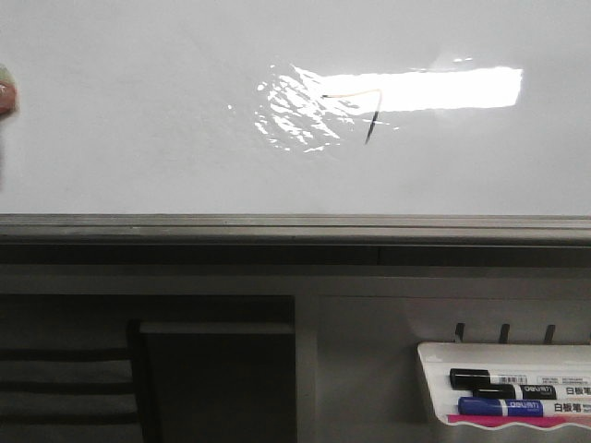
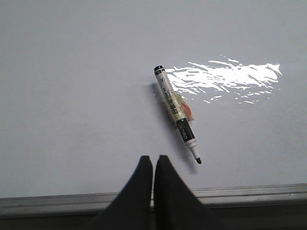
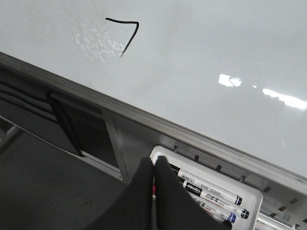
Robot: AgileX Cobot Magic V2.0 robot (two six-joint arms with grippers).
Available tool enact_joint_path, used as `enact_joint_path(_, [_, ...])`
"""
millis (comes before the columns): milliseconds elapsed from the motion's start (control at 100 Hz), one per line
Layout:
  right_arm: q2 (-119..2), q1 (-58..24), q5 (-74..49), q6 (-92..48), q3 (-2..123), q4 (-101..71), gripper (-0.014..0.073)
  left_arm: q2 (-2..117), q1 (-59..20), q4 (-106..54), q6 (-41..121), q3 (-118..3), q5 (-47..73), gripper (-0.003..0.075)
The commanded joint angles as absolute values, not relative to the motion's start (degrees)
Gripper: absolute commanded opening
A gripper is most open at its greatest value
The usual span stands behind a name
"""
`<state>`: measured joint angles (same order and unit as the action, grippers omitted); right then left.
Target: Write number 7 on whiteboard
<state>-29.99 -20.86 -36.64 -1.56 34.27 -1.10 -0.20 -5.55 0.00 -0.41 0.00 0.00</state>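
Observation:
The whiteboard (image 1: 138,120) lies flat and fills the far half of the front view. The number 7 (image 1: 366,111) is drawn in thin black strokes at the edge of the glare, and it also shows in the right wrist view (image 3: 125,33). In the left wrist view, an uncapped black marker (image 2: 176,112) wrapped in yellowish tape lies loose on the board (image 2: 72,72). My left gripper (image 2: 153,160) is shut and empty, just short of the marker's tip. My right gripper (image 3: 154,160) is shut and empty over the near corner of the marker tray (image 3: 211,165).
The white tray (image 1: 434,355) at the front right holds several capped markers (image 1: 503,392). A grey metal edge rail (image 1: 295,224) runs along the board's near side, with a dark panel opening (image 1: 217,383) below it. A small green and red object (image 1: 6,92) sits at the left edge of the front view.

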Motion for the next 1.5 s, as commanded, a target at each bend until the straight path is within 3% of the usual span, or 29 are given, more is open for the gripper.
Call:
enact_joint_path(0, [-30.2, -20.4, -32.1, -1.5, 35.7, -0.8, -0.0071, -2.0, -5.4, 0.0, -1.1, 2.0, -3.9, -0.002])
enact_joint_path(560, [-27.3, -19.7, -31.6, -1.5, 33.8, -0.9, -0.0071, -2.0, -5.4, 0.0, -1.1, 2.0, -3.9, -0.002])
enact_joint_path(690, [-22.4, -15.1, -28.7, -1.5, 28.5, 0.0, -0.0071, -2.0, -5.4, 0.0, -1.1, 2.0, -3.9, -0.002])
enact_joint_path(1050, [-2.9, 0.8, -3.7, -1.5, 5.1, -1.1, -0.0071, -2.0, -5.4, 0.0, -1.1, 2.0, -3.9, -0.002])
enact_joint_path(1350, [1.7, 2.4, -0.5, -1.5, -2.3, -1.4, -0.0071, -2.0, -5.4, 0.0, -1.1, 2.0, -3.9, -0.002])
enact_joint_path(1490, [1.7, 2.4, -6.0, -1.5, -2.3, -1.4, -0.0071, -2.0, -5.4, 0.0, -1.1, 2.0, -3.9, -0.002])
